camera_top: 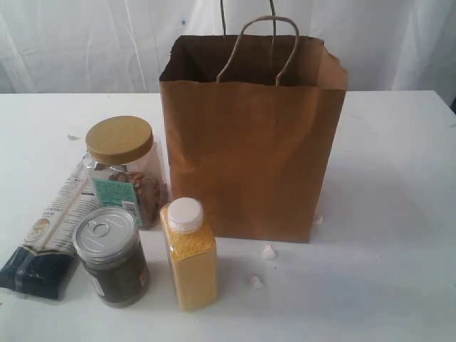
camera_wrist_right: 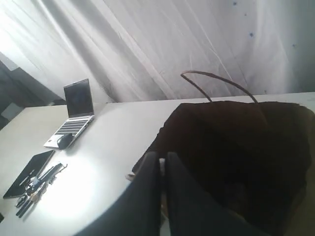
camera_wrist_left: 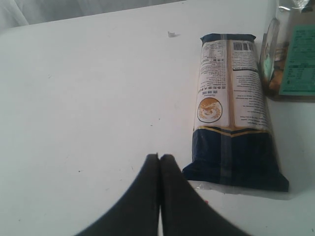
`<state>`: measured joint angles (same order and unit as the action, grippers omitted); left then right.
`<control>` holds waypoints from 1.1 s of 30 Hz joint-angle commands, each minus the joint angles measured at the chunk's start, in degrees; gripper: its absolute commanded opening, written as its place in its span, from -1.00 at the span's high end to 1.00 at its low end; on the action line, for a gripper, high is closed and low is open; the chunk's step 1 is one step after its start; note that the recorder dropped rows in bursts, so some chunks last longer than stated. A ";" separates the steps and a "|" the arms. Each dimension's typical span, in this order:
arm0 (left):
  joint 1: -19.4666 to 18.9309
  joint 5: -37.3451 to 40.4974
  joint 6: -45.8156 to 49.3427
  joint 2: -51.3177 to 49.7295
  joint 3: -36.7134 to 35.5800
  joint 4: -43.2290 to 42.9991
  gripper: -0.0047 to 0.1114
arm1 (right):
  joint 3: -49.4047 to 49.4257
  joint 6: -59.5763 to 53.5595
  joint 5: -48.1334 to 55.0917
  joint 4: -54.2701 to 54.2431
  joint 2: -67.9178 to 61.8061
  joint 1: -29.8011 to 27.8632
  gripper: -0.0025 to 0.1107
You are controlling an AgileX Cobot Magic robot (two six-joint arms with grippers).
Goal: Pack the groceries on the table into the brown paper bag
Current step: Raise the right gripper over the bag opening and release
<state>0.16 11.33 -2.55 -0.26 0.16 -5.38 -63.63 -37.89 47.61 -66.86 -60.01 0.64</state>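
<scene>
The brown paper bag (camera_top: 253, 157) stands open and upright at the middle of the table (camera_top: 392, 214). Left of it are a tan-lidded clear jar (camera_top: 121, 167), a silver-lidded dark jar (camera_top: 112, 256), a white-capped yellow bottle (camera_top: 189, 256) and a long white-and-navy packet (camera_top: 50, 235) lying flat. Neither gripper shows in the exterior view. My left gripper (camera_wrist_left: 160, 157) is shut and empty, hovering beside the navy end of the packet (camera_wrist_left: 231, 108). My right gripper (camera_wrist_right: 161, 157) is shut and is held up away from the bag's dark open mouth (camera_wrist_right: 236, 147).
Small white scraps (camera_top: 268, 251) lie in front of the bag. In the right wrist view a laptop (camera_wrist_right: 74, 113) and a dark flat case with pens (camera_wrist_right: 32, 172) lie on a table beyond the bag. A white curtain hangs behind.
</scene>
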 commanded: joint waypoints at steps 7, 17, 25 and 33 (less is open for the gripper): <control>-0.06 -0.21 -0.20 0.26 -0.16 0.15 0.92 | -2.07 -14.50 6.36 -1.67 -11.65 1.16 0.96; -0.06 -0.21 -0.20 0.26 -0.16 0.15 0.92 | -2.55 -20.23 2.92 -3.15 -18.56 2.33 0.96; -0.06 -0.21 -0.20 0.26 -0.16 0.15 0.92 | -2.55 -21.33 2.85 -3.15 -19.55 2.33 0.95; -0.06 -0.21 -0.20 0.26 -0.16 0.15 0.92 | -2.55 -23.81 2.37 -3.01 -19.55 2.33 0.66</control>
<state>0.16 11.33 -2.55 -0.26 0.16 -5.38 -65.69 -60.76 50.16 -69.49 -79.57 2.85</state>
